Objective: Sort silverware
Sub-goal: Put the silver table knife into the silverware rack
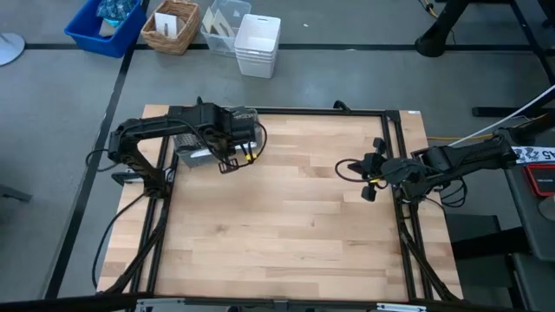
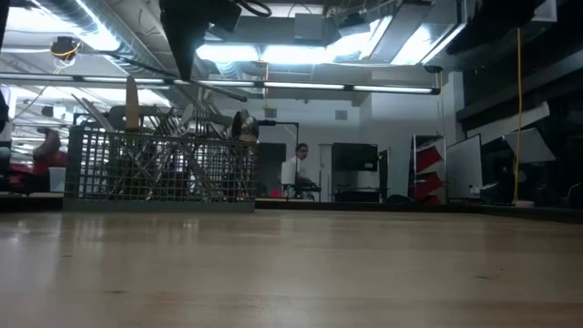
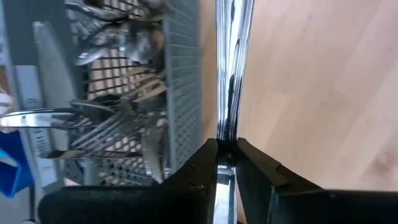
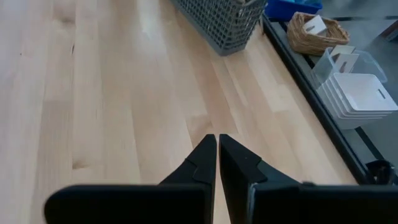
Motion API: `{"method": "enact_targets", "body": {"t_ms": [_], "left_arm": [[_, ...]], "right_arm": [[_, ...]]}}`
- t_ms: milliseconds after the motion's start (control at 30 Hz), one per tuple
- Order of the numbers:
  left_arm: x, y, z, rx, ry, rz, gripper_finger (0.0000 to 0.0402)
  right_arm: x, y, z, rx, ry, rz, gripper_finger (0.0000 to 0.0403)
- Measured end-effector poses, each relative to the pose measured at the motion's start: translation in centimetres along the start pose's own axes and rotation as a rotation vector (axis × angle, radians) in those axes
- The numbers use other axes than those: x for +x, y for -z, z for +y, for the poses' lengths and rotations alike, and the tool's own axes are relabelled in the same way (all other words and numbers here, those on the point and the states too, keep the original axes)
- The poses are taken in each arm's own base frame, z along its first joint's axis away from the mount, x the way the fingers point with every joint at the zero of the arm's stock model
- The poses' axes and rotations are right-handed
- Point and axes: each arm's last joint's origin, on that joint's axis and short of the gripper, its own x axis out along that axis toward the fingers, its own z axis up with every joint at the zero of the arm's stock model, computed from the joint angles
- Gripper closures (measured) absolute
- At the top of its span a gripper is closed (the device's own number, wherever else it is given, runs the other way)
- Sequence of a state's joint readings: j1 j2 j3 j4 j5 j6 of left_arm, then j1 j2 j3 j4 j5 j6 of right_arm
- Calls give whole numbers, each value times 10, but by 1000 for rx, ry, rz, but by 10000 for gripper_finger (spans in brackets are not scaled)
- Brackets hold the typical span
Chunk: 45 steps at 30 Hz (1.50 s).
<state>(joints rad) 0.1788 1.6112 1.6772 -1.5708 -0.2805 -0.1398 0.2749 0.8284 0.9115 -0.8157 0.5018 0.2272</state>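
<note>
A grey wire-mesh caddy stands on the table's far left part, and several pieces of silverware stand and lean inside it. It also shows in the low view. My left gripper hangs by the near side of the caddy, pointing steeply down, shut on one slim shiny piece of silverware. I cannot tell whether that piece is a fork, a spoon or a knife. My right gripper waits shut and empty over the table's right edge. My left gripper pinches the shiny piece between its two fingertips, at a point along its slim shaft. The fingers come from above, and the piece lies roughly level, crosswise to the fingers. It hangs beside the caddy's outer wall. Its far end runs out of the picture.
Bare wooden tabletop stretches between the two arms. Beyond the table's far edge stand a blue bin, a wicker basket and stacked white containers. A black frame runs along the table's edges.
</note>
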Motion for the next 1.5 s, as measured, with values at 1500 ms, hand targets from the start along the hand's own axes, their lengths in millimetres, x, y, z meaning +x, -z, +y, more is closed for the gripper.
{"method": "enact_targets", "body": {"t_ms": [1500], "left_arm": [[-29,33,42,-164,-80,-118,359]], "right_arm": [[221,-91,-12,-568,337,-485,233]]}}
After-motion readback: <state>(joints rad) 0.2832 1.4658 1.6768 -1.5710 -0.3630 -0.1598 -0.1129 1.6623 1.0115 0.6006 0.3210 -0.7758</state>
